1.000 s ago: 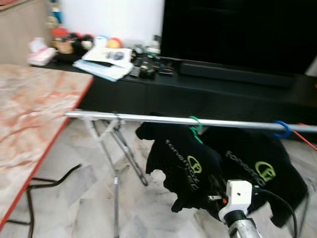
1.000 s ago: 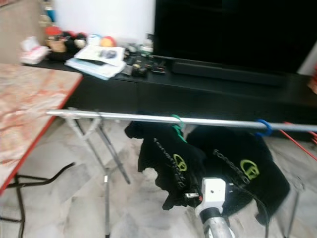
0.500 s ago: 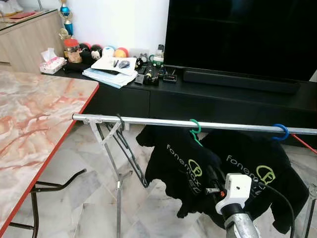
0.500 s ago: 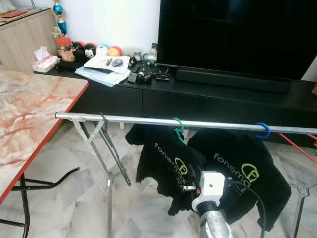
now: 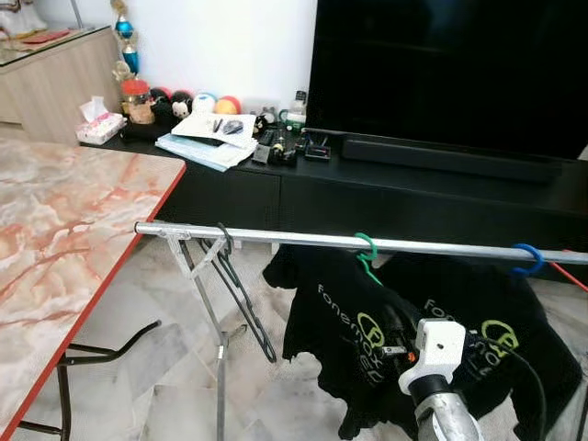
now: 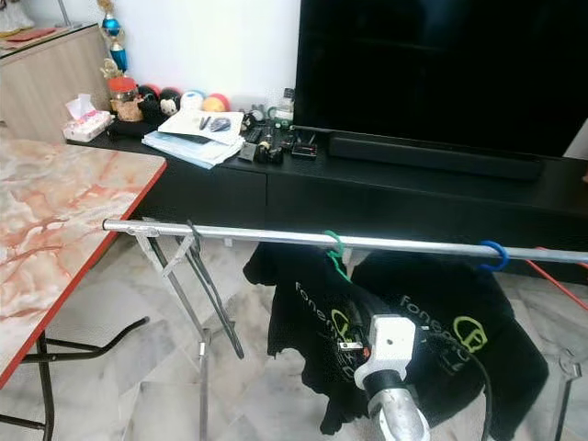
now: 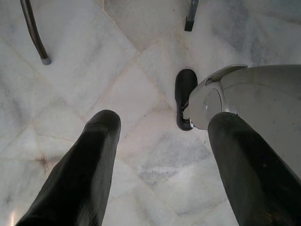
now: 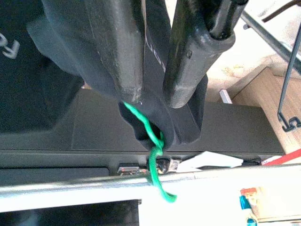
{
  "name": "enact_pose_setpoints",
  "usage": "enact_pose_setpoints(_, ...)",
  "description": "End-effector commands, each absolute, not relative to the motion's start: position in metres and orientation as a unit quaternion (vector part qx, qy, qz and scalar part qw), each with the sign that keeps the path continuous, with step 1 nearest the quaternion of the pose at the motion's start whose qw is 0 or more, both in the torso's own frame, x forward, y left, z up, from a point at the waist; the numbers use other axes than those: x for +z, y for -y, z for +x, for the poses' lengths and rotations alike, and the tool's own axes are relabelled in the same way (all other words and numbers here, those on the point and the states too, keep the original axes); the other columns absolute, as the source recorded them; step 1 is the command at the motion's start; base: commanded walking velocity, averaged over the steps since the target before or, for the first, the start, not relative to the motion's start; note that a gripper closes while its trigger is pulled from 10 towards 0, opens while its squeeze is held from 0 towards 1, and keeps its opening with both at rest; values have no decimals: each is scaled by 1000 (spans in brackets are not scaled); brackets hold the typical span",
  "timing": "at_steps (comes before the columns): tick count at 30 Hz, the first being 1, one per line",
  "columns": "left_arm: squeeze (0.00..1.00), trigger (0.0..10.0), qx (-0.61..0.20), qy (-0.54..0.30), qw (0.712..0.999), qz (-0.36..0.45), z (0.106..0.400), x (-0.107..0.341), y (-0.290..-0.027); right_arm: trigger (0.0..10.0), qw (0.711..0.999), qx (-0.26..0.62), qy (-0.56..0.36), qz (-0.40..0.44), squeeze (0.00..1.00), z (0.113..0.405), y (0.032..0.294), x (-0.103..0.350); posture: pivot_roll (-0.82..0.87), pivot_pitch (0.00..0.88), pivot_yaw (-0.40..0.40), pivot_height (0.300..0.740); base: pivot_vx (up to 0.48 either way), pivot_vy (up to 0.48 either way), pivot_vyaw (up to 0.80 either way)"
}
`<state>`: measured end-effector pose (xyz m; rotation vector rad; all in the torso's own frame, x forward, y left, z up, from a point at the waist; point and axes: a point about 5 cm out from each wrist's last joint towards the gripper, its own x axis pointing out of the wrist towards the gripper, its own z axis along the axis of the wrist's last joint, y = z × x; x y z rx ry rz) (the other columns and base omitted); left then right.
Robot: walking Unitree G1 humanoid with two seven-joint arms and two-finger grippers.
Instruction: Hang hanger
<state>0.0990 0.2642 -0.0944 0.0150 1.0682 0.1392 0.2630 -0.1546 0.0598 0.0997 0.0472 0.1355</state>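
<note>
A silver rail (image 5: 276, 236) runs across in front of me. A green hanger (image 5: 366, 246) hooks over it and carries a black shirt (image 5: 335, 308) with a green logo. My right gripper (image 8: 155, 92) is shut on that shirt's cloth just below the hanger's neck; its fingers (image 5: 393, 329) reach into the shirt from the white wrist block. A blue hanger (image 5: 527, 261) with a second black shirt (image 6: 459, 322) hangs further right. An empty black hanger (image 5: 241, 296) hangs at the rail's left end. My left gripper (image 7: 162, 121) hangs open over the floor.
A marble-topped table with a red edge (image 5: 64, 239) stands at the left. Behind the rail are a black TV console (image 5: 413, 188) with papers (image 5: 207, 147) and a large dark TV (image 5: 441, 73). The rack's leg (image 5: 219, 367) stands on the marble floor.
The picture has sharpened from a blur and the camera has shifted a little. My right gripper keeps its hold on the shirt under the green hanger; nothing on the rail has moved.
</note>
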Motion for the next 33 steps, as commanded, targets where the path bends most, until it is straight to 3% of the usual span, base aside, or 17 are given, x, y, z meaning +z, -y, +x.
enact_pose_setpoints(1, 0, 10000, 70, -512, 856, 5, 97, -95, -265, 10000, 996, 67, -14, 48, 0, 266, 155, 66, 90, 43, -48, 740, 270, 0, 0)
enact_pose_setpoints(12, 0, 10000, 70, -508, 858, 1, 99, -94, -265, 10000, 997, 68, -8, 45, 0, 262, 155, 69, 83, 66, -54, 740, 268, 0, 0)
enact_pose_setpoints(20, 0, 10000, 64, -510, 858, -1, 100, -94, -264, 10000, 997, 72, -6, 41, 0, 261, 157, 74, 83, 80, -59, 740, 0, 0, 0)
enact_pose_setpoints(27, 0, 10000, 58, -512, 857, -5, 101, -95, -263, 10000, 990, 134, -23, 18, 0, 267, 158, 86, 80, 92, -61, 740, 0, 0, 0)
enact_pose_setpoints(33, 0, 10000, 55, -513, 857, -8, 103, -94, -262, 10000, 968, 233, -70, -66, 0, 275, 168, 100, 79, 101, -62, 740, 0, 0, 0)
